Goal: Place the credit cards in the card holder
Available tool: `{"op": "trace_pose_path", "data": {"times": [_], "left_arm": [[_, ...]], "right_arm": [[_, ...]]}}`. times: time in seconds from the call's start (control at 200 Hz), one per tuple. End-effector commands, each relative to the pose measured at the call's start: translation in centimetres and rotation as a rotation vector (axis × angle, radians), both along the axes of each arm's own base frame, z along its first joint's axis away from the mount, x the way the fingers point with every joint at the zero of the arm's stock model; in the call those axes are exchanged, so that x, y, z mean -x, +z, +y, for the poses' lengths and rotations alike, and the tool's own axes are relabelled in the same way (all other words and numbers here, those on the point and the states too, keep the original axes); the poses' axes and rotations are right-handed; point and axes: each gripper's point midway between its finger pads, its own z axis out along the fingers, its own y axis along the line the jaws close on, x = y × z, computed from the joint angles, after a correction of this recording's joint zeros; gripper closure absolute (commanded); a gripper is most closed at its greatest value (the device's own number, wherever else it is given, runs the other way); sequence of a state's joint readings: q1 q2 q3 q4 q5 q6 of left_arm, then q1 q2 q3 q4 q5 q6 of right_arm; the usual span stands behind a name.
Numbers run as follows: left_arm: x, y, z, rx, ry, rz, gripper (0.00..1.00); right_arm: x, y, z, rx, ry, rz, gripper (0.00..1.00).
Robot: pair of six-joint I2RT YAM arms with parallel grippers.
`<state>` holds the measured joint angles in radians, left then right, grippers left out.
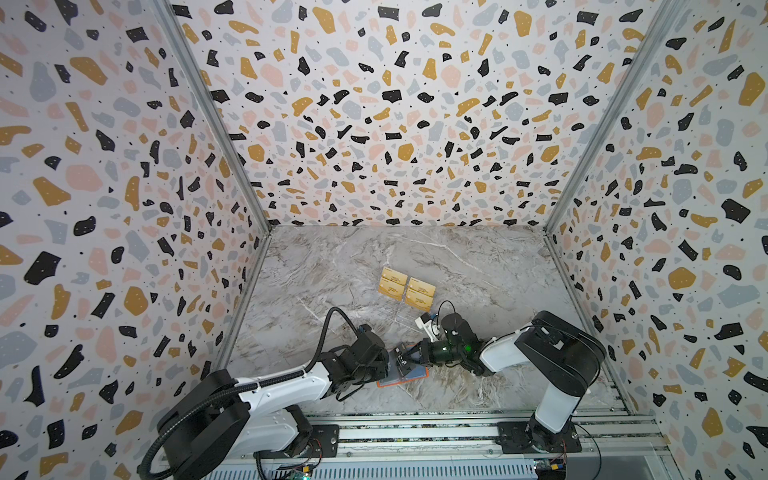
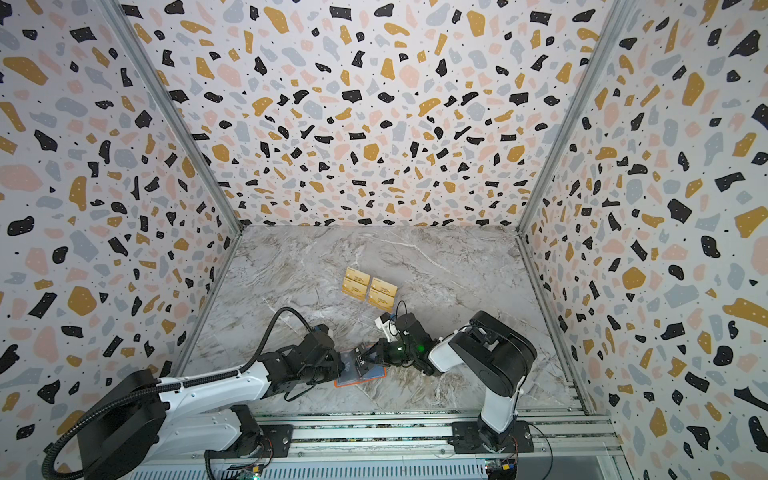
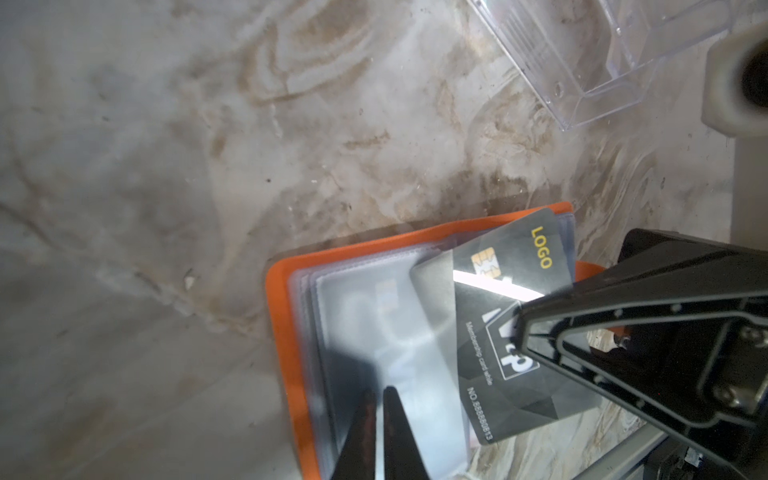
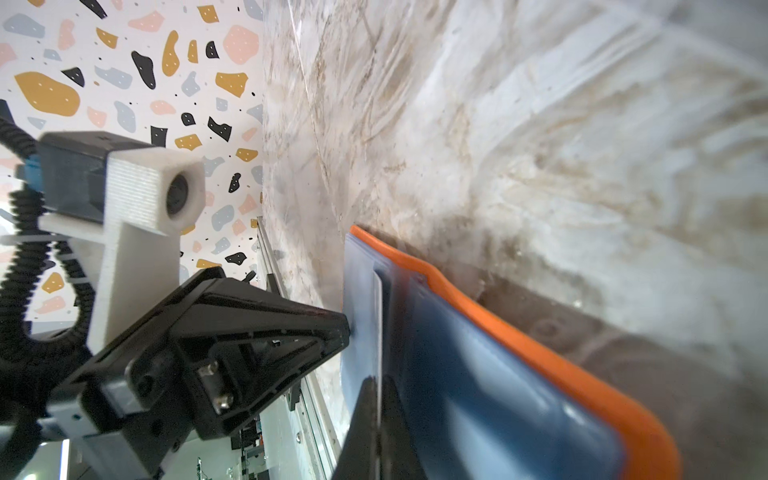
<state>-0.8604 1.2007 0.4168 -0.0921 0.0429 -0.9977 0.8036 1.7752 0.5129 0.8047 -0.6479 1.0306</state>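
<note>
left jaws pinch one card holder [image 3: 280, 332], right jaws grip one black card [image 3: 532, 395], four gold cards [image 1: 422, 286]

Left arm [image 1: 286, 380] and right arm [image 1: 498, 353] meet low, jaws pinched.

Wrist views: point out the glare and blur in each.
Left wrist view: a white glare streak crosses the black card by its chip, and the card holder has hazy, washed-out sleeves. Right wrist view: the card holder and the table are soft and smeared by blur.
</note>
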Motion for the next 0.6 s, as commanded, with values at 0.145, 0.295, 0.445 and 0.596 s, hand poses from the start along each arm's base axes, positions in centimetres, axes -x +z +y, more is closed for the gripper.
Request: {"op": "trace_pose_path", "data": {"times": [0.145,0.295,0.445,0.596], "left_arm": [[0.93,-0.9,0.56,-0.023,-0.021,0.022,0.9],[1.05,-0.82,0.43,-0.008,-0.022,0.024,0.9],[1.19,-0.91,0.35,-0.001,-0.024,0.028,0.9],[1.16,-0.8,0.23,0.006,-0.026,0.026,0.9]], "right_arm": [[-0.16,-0.33,0.12,-0.018,-0.031,0.011,1.0],[-0.07,-0.58,0.25,-0.022,-0.037,0.012,1.0],[0.12,-0.69,0.33,-0.037,-0.042,0.02,1.0],[0.24,-0.84,0.53,-0.036,-0.042,0.017,1.0]]}}
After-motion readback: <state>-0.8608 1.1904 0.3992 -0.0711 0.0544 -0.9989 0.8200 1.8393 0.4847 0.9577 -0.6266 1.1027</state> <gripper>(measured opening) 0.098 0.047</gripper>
